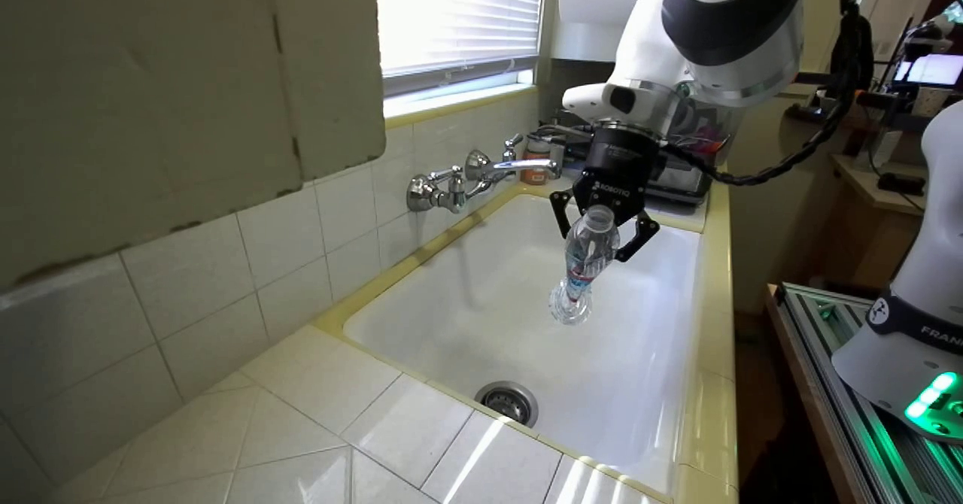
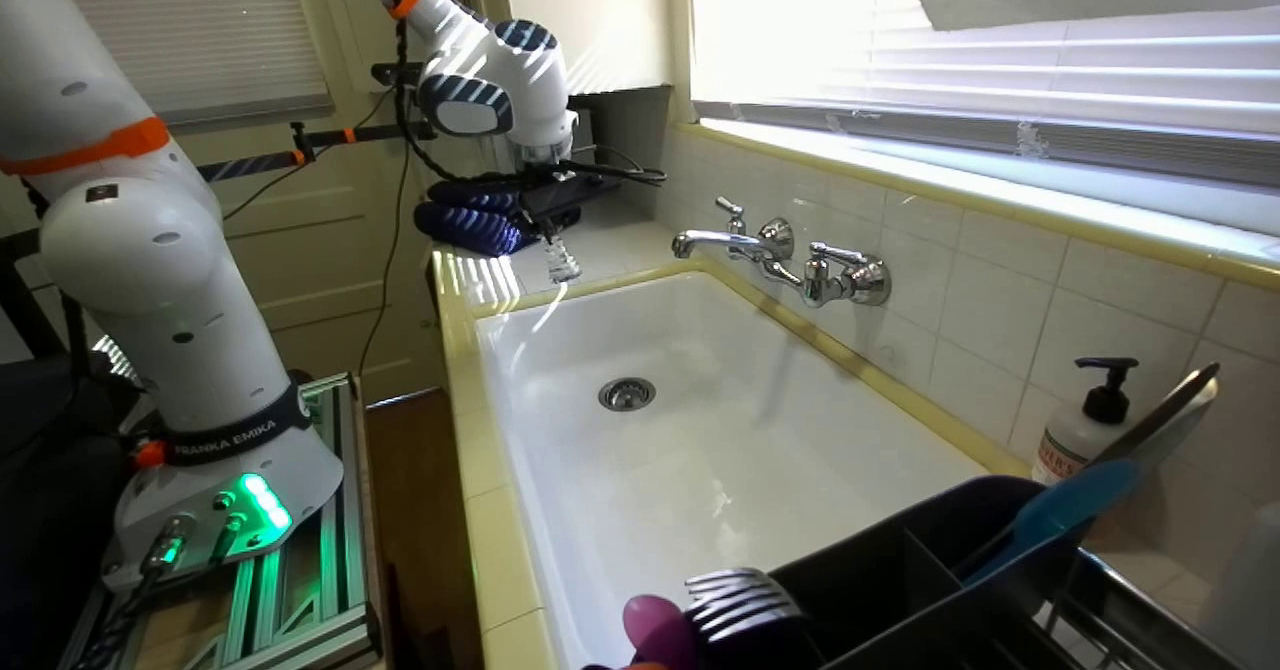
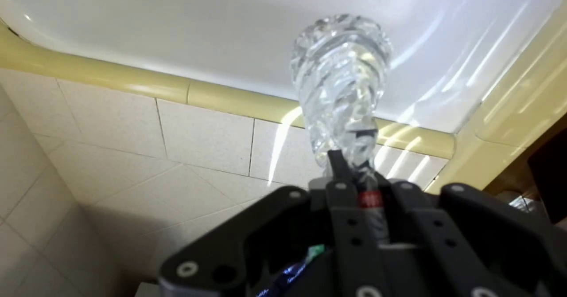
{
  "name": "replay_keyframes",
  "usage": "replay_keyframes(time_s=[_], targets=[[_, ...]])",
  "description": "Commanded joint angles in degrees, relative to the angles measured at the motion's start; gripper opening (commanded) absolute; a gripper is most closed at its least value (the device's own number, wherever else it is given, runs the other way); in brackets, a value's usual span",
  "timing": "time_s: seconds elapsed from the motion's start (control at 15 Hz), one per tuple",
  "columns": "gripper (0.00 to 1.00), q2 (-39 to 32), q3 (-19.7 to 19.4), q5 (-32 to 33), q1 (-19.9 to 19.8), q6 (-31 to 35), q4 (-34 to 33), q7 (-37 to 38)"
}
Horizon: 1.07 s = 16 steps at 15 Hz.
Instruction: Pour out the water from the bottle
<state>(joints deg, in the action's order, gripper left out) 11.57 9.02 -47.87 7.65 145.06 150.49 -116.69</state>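
The clear plastic bottle (image 1: 590, 248) is squeezed and bent in my gripper (image 1: 594, 247), over the white sink. In that exterior view it is tilted, its neck toward the upper end and its base lower. It also shows small in an exterior view (image 2: 561, 260), below the gripper (image 2: 546, 224). In the wrist view the bottle (image 3: 341, 80) points its ribbed base away, and a red and white label band shows between the fingers of the gripper (image 3: 354, 166). The fingers are shut on its middle. I cannot make out the water in any view, nor whether a cap is on.
The white sink (image 1: 489, 331) has a yellow rim and a drain (image 1: 508, 402). A chrome faucet (image 1: 523, 165) juts from the tiled wall near the gripper. A black utensil holder (image 2: 900, 560) and a soap bottle (image 2: 1075, 440) stand at one end. A dark blue bundle (image 2: 465, 225) lies at the other.
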Motion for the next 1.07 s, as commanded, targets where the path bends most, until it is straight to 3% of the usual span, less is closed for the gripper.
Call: replay_keyframes(time_s=[0.0,0.4,0.53,0.6,0.67,0.73,0.8,0.87,0.93,1.0], targets=[[0.02,7.29,-2.77,0.06,0.82,1.71,5.91,1.76],[0.02,13.32,-6.95,5.51,-1.19,0.15,9.03,5.21],[0.02,12.54,-7.81,10.96,-2.86,-0.53,6.75,9.66],[0.02,12.81,-5.88,12.15,-6.00,-1.27,6.63,10.78],[0.02,14.43,-8.55,15.77,-4.25,-0.74,8.12,14.08],[0.02,14.51,-9.06,18.35,-5.06,-1.27,7.89,16.18],[0.02,14.30,-6.68,19.28,-8.34,-2.41,7.20,17.37],[0.02,14.17,-6.64,21.40,-9.36,-3.25,6.67,19.44],[0.02,14.64,-10.01,25.60,-7.24,-3.34,7.12,22.81],[0.02,14.60,-10.44,27.97,-7.87,-4.30,6.92,24.50]])
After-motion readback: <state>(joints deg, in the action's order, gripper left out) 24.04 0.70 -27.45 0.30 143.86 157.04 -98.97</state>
